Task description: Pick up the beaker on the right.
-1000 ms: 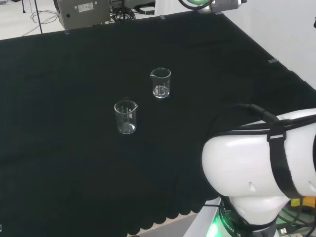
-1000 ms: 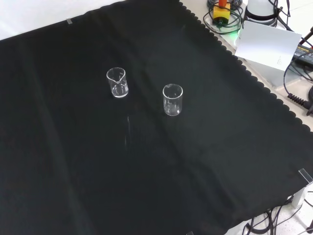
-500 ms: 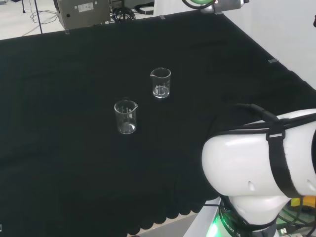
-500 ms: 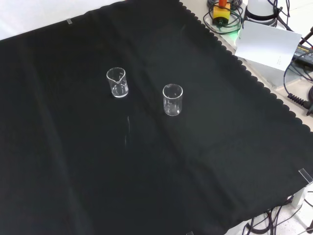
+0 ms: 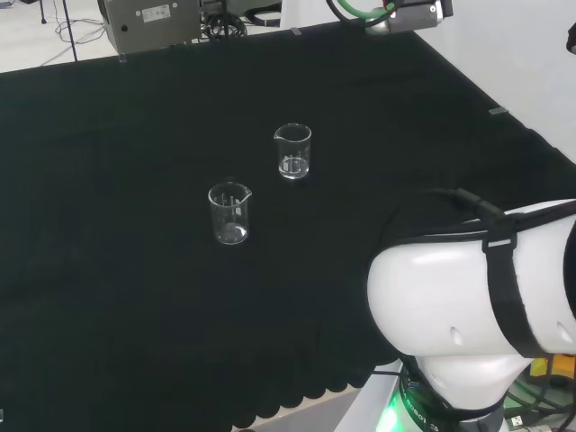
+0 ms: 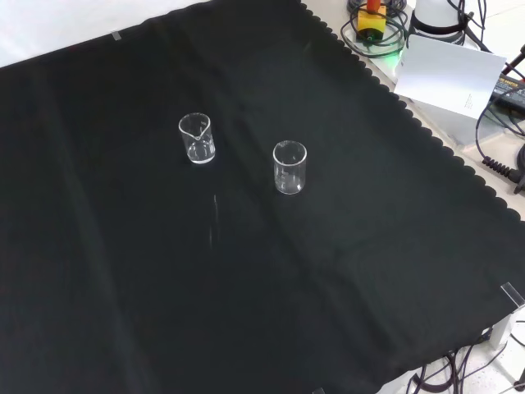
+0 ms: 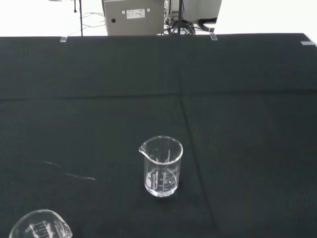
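Observation:
Two clear glass beakers stand upright and apart on the black cloth. In the head view one beaker is farther off and to the right, its spout to the left; the other beaker is nearer and to the left. In the front view the first beaker is upper left and the second beaker is right of it. The wrist view has the spouted beaker in the middle and the rim of the other beaker at a corner. The first beaker holds a little clear liquid; the second looks empty.
A grey equipment box stands beyond the cloth's far edge. The arm's big white link fills the head view's lower right. A white board and cables lie past the scalloped cloth edge in the front view.
The arm's part at the head view's top edge has come slightly lower into view. Both beakers stand where they were.

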Robot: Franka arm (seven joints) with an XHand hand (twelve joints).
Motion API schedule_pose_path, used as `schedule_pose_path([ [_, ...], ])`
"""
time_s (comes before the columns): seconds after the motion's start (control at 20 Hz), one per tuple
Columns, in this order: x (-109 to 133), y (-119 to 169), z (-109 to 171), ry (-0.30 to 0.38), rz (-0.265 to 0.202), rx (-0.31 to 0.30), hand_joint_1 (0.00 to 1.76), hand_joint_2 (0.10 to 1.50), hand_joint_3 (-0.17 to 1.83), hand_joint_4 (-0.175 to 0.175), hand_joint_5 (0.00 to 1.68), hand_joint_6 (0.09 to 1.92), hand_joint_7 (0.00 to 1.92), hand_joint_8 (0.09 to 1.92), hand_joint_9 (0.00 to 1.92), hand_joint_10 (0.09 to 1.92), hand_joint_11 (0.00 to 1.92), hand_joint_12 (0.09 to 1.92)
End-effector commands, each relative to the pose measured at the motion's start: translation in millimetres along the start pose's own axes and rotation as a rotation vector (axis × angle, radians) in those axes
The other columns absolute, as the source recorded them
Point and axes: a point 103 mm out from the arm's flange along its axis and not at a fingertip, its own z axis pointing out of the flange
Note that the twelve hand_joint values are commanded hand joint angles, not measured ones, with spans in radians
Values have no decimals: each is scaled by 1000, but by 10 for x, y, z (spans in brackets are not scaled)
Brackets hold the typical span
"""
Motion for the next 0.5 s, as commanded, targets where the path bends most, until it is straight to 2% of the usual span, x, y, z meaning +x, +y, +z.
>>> schedule_pose_path([
  [0.05, -175, 275, 431, 29, 26, 59, 325, 1138, 230, -36, 265, 87, 54, 575, 227, 739, 6, 1431],
  [0.3, -234, 723, 777, 61, 8, 102, 354, 1107, 228, -33, 246, 87, 52, 592, 230, 740, 9, 1435],
  [0.5, -282, 1130, 1028, 103, -33, 115, 392, 1070, 224, -31, 248, 87, 69, 612, 235, 744, 0, 1438],
])
